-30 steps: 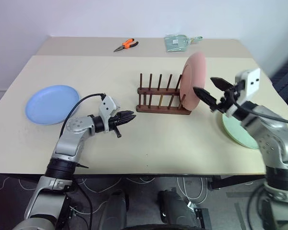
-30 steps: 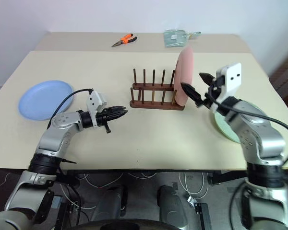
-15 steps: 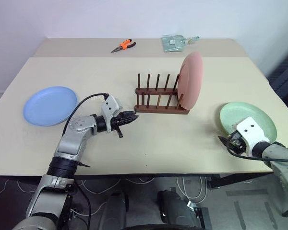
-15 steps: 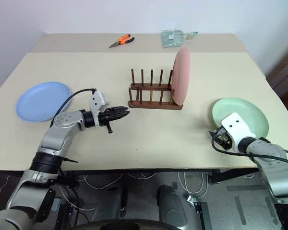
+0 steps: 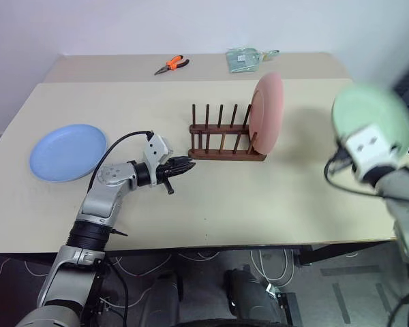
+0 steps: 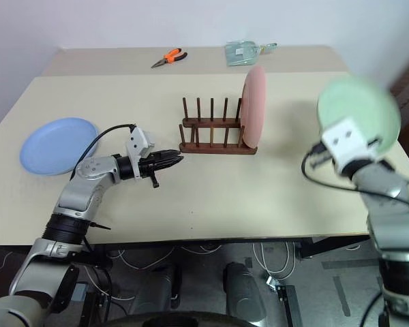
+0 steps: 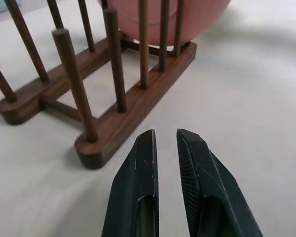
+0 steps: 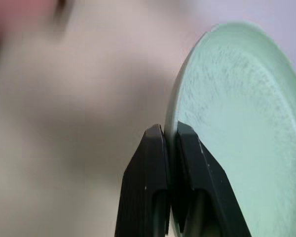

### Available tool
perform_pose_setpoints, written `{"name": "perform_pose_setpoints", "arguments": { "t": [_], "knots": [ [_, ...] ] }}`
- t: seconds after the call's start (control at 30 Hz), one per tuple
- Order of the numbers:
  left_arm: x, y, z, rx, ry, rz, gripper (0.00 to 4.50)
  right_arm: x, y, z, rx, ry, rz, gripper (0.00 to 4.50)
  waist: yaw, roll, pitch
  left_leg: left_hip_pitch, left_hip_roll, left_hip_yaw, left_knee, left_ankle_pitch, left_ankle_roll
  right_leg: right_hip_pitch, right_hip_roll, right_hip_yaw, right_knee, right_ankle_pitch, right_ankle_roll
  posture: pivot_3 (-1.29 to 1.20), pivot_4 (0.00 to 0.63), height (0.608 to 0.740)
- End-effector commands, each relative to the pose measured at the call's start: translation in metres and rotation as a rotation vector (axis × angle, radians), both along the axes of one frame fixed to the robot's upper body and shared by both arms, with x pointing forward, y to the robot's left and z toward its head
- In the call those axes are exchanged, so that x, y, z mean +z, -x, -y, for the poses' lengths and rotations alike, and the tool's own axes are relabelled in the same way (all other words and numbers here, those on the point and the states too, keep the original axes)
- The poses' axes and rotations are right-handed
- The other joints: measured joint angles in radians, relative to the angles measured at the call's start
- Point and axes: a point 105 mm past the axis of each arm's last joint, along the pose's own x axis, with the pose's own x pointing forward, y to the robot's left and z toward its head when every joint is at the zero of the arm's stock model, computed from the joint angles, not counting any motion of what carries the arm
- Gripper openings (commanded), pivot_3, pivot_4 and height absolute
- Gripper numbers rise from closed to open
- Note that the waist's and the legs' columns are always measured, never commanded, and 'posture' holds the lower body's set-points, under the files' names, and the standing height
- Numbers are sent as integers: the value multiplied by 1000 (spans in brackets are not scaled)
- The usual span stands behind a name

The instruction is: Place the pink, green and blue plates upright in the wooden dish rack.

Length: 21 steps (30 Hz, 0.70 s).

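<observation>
Now, over on the left we have the blue plate lying flat on the beige table, well apart from everything else. Just to its right our left gripper hovers low over the table, its two black fingers drawn nearly together with a thin gap between them and nothing caught in it; it points at the near left end of the wooden dish rack. We see the rack standing mid-table, dark brown, two rails with rows of thin pegs. At its right end the pink plate stands upright among the pegs, on edge, the other slots bare. On the far side of the table lie orange-handled pliers and, right of them, a pale green packet. Further right we find our right gripper raised above the table's right side, its jaws pinched tight on the rim of the green plate, which it holds up on edge in the air, clear of the surface and well right of the rack.
</observation>
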Motion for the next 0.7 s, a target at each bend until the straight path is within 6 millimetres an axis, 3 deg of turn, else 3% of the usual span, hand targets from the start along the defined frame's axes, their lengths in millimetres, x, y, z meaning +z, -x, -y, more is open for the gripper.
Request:
{"name": "perform_pose_setpoints", "arguments": {
  "t": [0.03,0.1,0.17,0.33,0.5,0.7],
  "knots": [
    [13,-8,-8,53,19,66,643,79,21,-48,231,-117,292,17,4,0,0,0,0,0,-1,0,0,0,0,0,0,0,0,0,150,732],
    [13,-11,-11,74,21,75,643,102,31,-75,395,-262,335,17,6,0,0,0,0,-1,-1,0,0,0,0,0,0,0,1,0,150,732],
    [13,-14,-16,94,27,73,643,112,45,-113,654,-470,283,17,8,-1,0,-1,0,-1,-1,0,0,0,0,0,0,0,1,0,150,732],
    [11,-18,-24,123,27,73,643,109,62,-173,1043,-928,90,17,9,-2,0,-1,1,-2,0,0,0,1,-1,-2,0,0,0,0,150,732],
    [11,-17,-25,122,30,75,643,78,20,-189,878,-1207,-77,17,9,-2,0,-2,0,-2,0,0,0,0,-2,-2,0,0,0,0,150,732],
    [13,-14,-26,120,35,74,643,70,11,-190,845,-1211,-84,17,7,-2,0,-2,0,-1,0,0,0,-1,-1,-2,0,0,0,0,150,732]
  ]
}}
